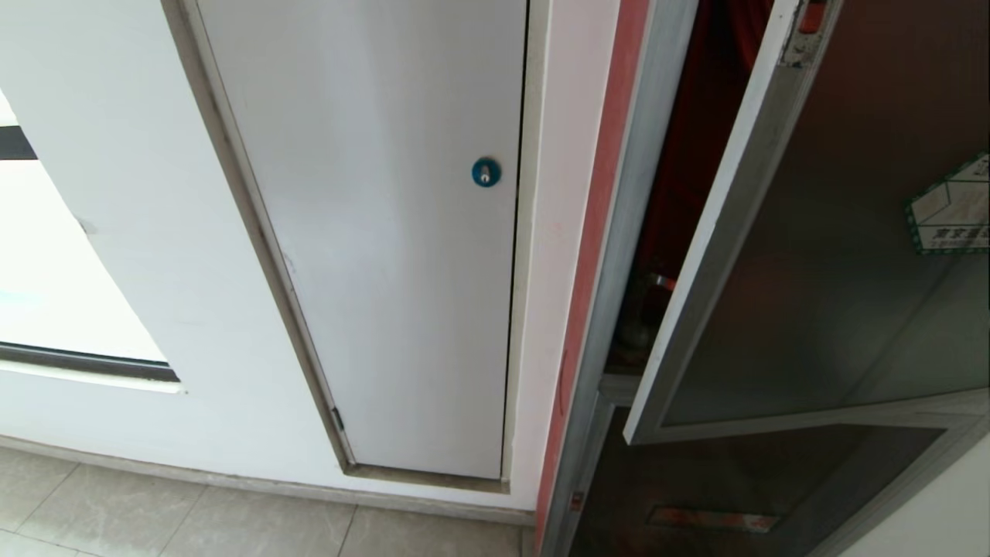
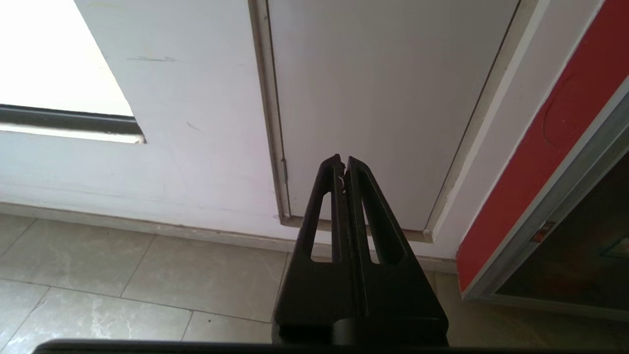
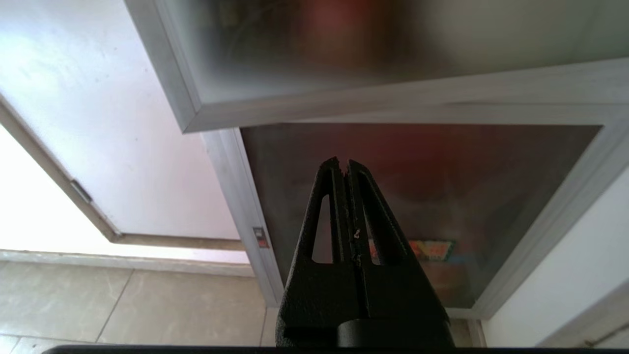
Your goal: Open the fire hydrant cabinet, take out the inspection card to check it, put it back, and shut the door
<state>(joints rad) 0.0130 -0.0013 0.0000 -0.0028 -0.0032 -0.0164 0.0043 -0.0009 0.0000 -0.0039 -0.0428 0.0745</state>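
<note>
Fire hydrant cabinet (image 1: pixel 619 255) stands at the right of the head view, its silver frame edged by a red strip against the white wall. Its dark glass door (image 1: pixel 812 255) hangs partly open, swung out toward the robot, with a green-bordered hexagonal sticker (image 1: pixel 955 209) on the glass near the right edge. Through the gap the inside shows red and shadowed; no inspection card can be made out. Below the door sits a smaller dark glass panel (image 3: pixel 417 206) with a reddish label. To the left is a plain white panel door (image 1: pixel 387 232) with a round blue lock (image 1: pixel 486 172). The left gripper (image 2: pixel 343 162) is clenched and empty, low before the white panel. The right gripper (image 3: pixel 343 164) is clenched and empty, low before the smaller glass panel.
</note>
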